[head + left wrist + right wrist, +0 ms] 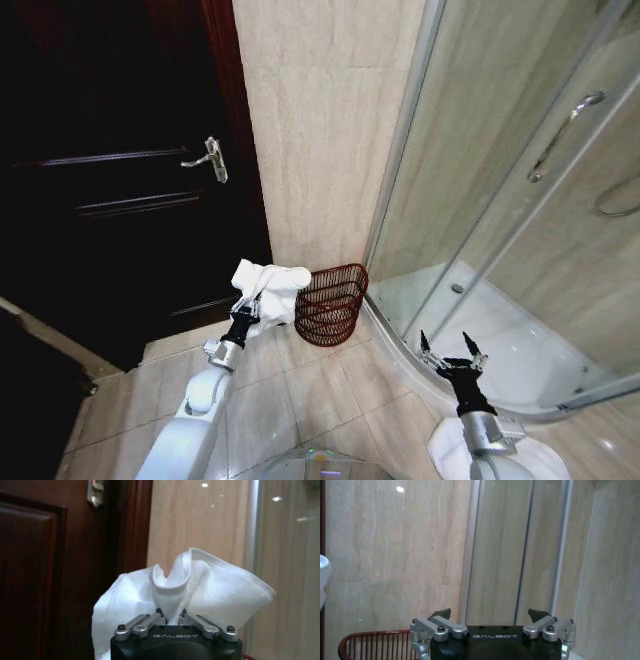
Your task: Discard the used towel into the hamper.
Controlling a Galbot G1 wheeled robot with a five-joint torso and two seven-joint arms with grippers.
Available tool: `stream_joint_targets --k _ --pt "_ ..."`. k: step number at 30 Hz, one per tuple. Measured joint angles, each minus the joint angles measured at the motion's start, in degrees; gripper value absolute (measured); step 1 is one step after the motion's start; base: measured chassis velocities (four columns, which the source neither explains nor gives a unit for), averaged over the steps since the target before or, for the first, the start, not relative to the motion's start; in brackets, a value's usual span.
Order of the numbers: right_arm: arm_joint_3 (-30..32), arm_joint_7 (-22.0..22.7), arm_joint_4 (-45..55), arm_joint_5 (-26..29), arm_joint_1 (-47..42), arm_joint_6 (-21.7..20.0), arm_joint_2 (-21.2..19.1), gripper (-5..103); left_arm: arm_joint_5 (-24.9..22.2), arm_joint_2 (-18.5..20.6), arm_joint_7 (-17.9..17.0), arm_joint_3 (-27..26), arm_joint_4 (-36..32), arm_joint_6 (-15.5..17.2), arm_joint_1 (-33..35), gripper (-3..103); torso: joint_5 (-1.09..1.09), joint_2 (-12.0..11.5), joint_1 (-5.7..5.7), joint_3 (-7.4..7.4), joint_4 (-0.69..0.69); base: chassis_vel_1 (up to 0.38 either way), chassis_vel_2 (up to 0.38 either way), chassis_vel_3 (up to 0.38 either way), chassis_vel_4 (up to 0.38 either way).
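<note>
A white towel is bunched in my left gripper, which is shut on it and holds it above the floor, just left of the hamper. In the left wrist view the towel fans out above the closed fingers. The hamper, a small dark reddish-brown wire basket, stands on the tiles against the wall by the shower; its rim shows in the right wrist view. My right gripper hangs open near the shower's curved sill, holding nothing; its open gripper faces the wall.
A dark wooden door with a metal handle fills the left. A beige tiled wall stands behind the hamper. The glass shower enclosure with its white tray takes the right. Beige floor tiles lie between my arms.
</note>
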Motion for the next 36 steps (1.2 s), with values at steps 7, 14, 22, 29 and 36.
stream_joint_targets --k 7,14,22,29,36 --pt "1.0 0.5 -0.9 0.2 0.3 0.2 0.0 100 -0.6 1.4 4.5 5.8 4.0 1.5 -7.0 9 0.01 0.1 -0.01 0.04 0.0 0.034 -0.032 -0.027 0.032" --pt "2.0 0.7 -1.0 -0.2 0.1 -0.5 0.0 100 -2.9 1.9 2.8 16.5 12.2 4.8 -21.3 9 0.01 0.1 0.06 0.09 -0.01 0.0 0.0 0.0 0.0" --pt "2.5 1.2 -1.4 -1.9 1.4 -0.6 0.0 100 -4.3 -2.1 0.1 27.7 25.8 5.3 -37.2 9 0.02 0.2 0.07 0.11 -0.01 0.0 0.0 0.0 0.0" --pt "2.9 1.8 -0.1 -2.3 1.2 -1.0 0.0 100 0.6 -8.5 -2.1 29.5 40.7 3.3 -46.8 9 0.03 0.2 0.08 0.12 -0.02 0.0 0.0 0.0 0.0" --pt "3.5 2.4 0.7 -1.1 1.7 -2.4 0.0 100 5.2 -9.6 -4.4 28.6 45.3 6.7 -47.2 9 0.02 0.2 0.09 0.13 0.0 0.0 0.0 0.0 0.0"
